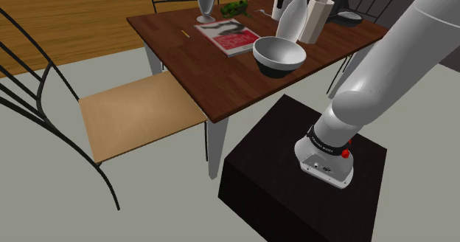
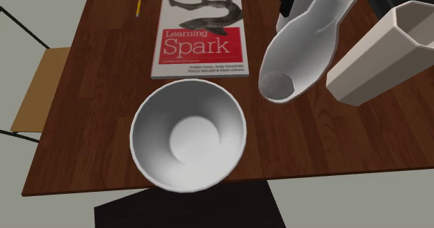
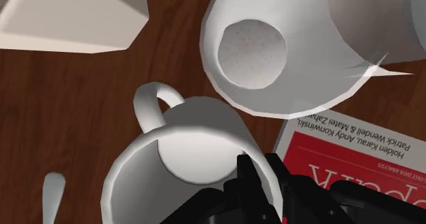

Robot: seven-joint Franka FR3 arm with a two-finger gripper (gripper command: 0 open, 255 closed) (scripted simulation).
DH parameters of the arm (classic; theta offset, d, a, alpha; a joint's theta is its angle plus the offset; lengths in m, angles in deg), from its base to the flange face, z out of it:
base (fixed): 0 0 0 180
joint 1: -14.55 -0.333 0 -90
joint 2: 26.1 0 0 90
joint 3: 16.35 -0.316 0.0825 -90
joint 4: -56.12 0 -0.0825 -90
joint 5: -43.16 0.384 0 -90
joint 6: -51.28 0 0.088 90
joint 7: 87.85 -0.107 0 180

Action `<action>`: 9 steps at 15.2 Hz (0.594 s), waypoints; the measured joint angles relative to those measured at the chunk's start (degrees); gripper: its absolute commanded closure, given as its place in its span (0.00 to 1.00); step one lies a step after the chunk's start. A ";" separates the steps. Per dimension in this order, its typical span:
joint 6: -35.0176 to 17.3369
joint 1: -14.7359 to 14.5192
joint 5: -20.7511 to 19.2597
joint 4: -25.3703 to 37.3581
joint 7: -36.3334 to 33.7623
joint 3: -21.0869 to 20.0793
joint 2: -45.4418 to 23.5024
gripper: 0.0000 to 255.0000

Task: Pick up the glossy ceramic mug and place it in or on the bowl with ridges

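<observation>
The gripper [image 3: 272,178] is clamped on the rim of the white mug [image 3: 184,147]: its two black fingers [image 3: 249,178] stand close together, one inside the cup and the other just outside its wall, on the side opposite the handle. The mug's open mouth faces the wrist camera. Whether its base rests on the dark wooden table [image 3: 68,120] or hangs above it cannot be told. Just beside the mug stands a white bottle-shaped vase [image 3: 273,45], and next to that a white faceted vase [image 3: 68,14]. A corner of the red and white book [image 3: 355,168] lies by the gripper. In the shoulder view the mug [image 1: 278,10] sits at the far side of the table [image 1: 221,85], just to the left of the bottle-shaped vase [image 1: 293,15], with the faceted vase [image 1: 315,19] to that vase's right. The bowl [image 1: 279,54], white inside and dark outside, stands nearer the table's edge, apart from the mug, with nothing in it. The second exterior view looks into the bowl [image 2: 149,133], with the book [image 2: 200,39] behind it and a yellow pencil [image 2: 138,6] further left. The white arm [image 1: 383,78] rises from the dark stand [image 1: 280,181], and a chair [image 1: 136,119] with a tan seat is at the table's left end.
</observation>
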 measured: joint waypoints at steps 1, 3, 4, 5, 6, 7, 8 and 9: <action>0.66 -0.04 -0.11 0.41 -0.10 -0.07 0.28 1.00; 2.23 -0.09 0.11 2.33 0.04 -0.10 -0.11 1.00; 3.02 -0.05 0.09 3.07 0.19 -0.06 -0.05 1.00; 4.03 -0.12 0.07 3.99 0.11 -0.15 0.06 1.00; 4.80 -0.16 0.14 4.85 0.12 -0.19 -0.04 1.00; 5.55 -0.10 0.12 5.57 0.32 -0.12 0.00 1.00; 6.34 -0.12 0.18 6.46 0.36 -0.13 -0.11 1.00; 6.99 -0.14 0.25 7.21 0.39 -0.15 -0.23 1.00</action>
